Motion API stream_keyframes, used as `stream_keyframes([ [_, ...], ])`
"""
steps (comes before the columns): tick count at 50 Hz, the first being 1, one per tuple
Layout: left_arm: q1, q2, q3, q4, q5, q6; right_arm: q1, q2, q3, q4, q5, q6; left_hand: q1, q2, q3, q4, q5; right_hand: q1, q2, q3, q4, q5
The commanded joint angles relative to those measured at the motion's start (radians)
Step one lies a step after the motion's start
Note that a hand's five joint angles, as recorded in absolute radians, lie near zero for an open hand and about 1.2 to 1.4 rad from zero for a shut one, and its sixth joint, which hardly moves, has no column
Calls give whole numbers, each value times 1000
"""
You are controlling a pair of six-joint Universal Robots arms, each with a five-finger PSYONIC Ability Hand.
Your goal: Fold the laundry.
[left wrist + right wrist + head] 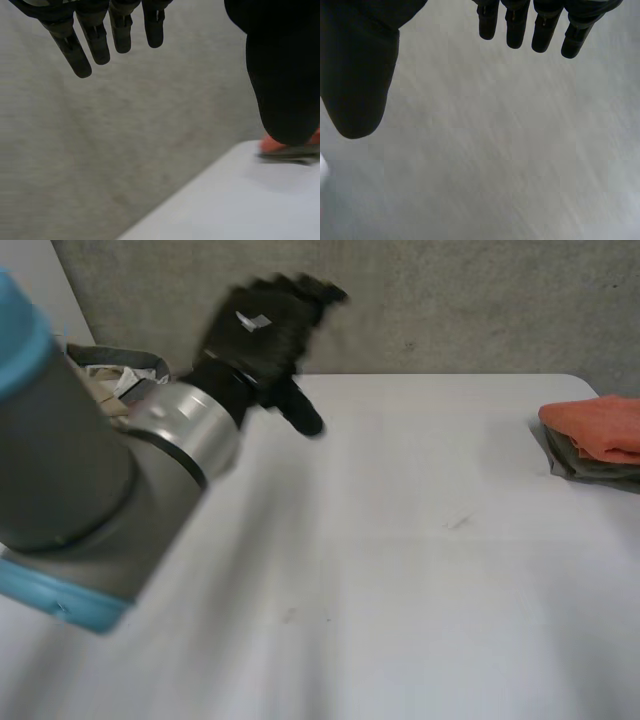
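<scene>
1. The left hand (pixel 262 335) is up in the air above the far left part of the white counter (pixel 400 570), at the end of the grey left arm (pixel 90 480) with its light-blue cap.
2. In the left wrist view its fingers (pixel 97 42) are straight and slightly spread, the thumb (pixel 285 80) stands well apart from them, and nothing is between them.
3. The left hand's fingertips point toward the grey wall (pixel 450 300) behind the counter.
4. A folded orange cloth (pixel 600 425) lies on top of a folded grey-green cloth (pixel 590 468) at the counter's right edge, well apart from the left hand.
5. In the left wrist view this stack shows just past the thumb's tip, orange (pixel 270 145) over grey-green (pixel 290 154).
6. The right hand (pixel 515 27) is held up, pointing toward the grey wall, its fingers straight and side by side, the thumb (pixel 360 80) well apart, holding nothing.
</scene>
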Motion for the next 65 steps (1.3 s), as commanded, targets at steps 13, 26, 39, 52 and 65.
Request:
stream_keyframes([
  [13,616,-438,254,78,100,321,390,-156,512,142,-364,4,16,4,-3,9,-10,-57,-40,-38,-39,-45],
  [26,706,-868,651,130,241,398,395,-82,545,192,-360,-113,425,413,406,418,399,-57,-40,-38,-39,-45],
  [39,642,-778,584,136,244,254,392,-105,558,192,-344,-113,1202,1190,1182,1194,1176,-57,-40,-38,-39,-45],
  [52,254,-289,41,334,468,44,384,-152,550,184,-253,-99,1202,1190,1182,1194,1176,-57,-40,-38,-39,-45],
  [65,8,-450,-16,251,537,185,349,-159,548,184,-250,-99,647,634,627,639,621,-57,-40,-38,-39,-45],
])
